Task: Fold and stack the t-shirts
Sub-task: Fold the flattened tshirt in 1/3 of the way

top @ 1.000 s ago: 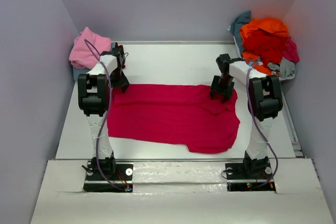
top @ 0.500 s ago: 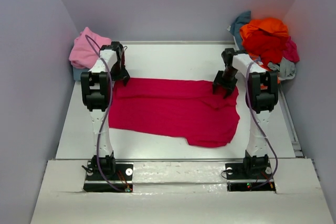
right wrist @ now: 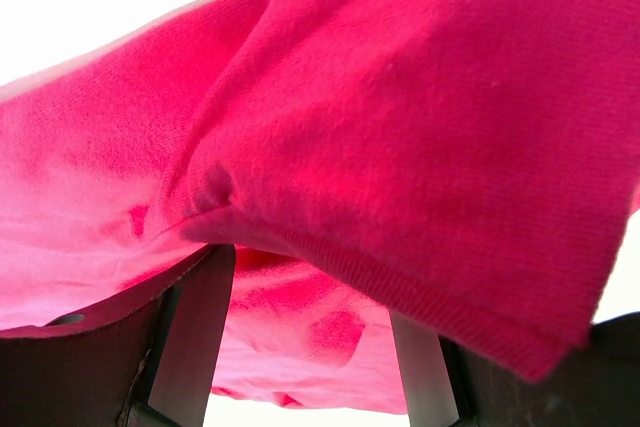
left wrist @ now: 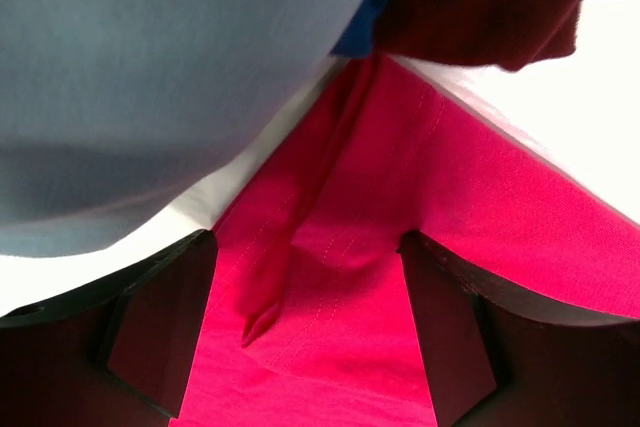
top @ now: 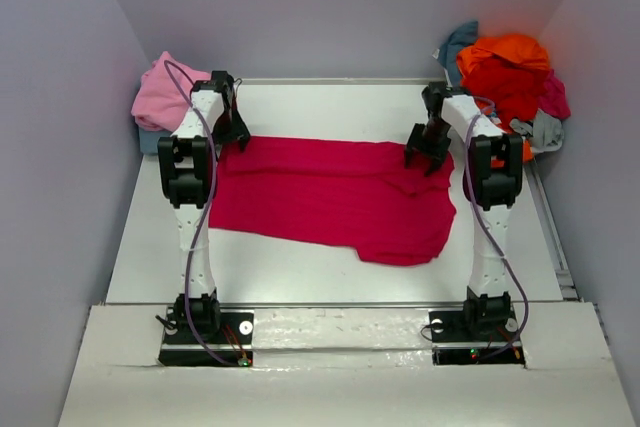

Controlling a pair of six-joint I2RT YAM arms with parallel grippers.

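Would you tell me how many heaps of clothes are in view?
2: a pink heap far left, an orange-red heap far right; more may lie outside the view.

Matt knit cloth t-shirt (top: 330, 202), smooth table (top: 330, 107)

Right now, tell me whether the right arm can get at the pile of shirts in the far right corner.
Probably yes. The right gripper sits on the far right corner of the magenta shirt, and the pile lies just beyond it to the right with nothing between them.

White table (top: 300, 282), pale lilac walls (top: 330, 7)
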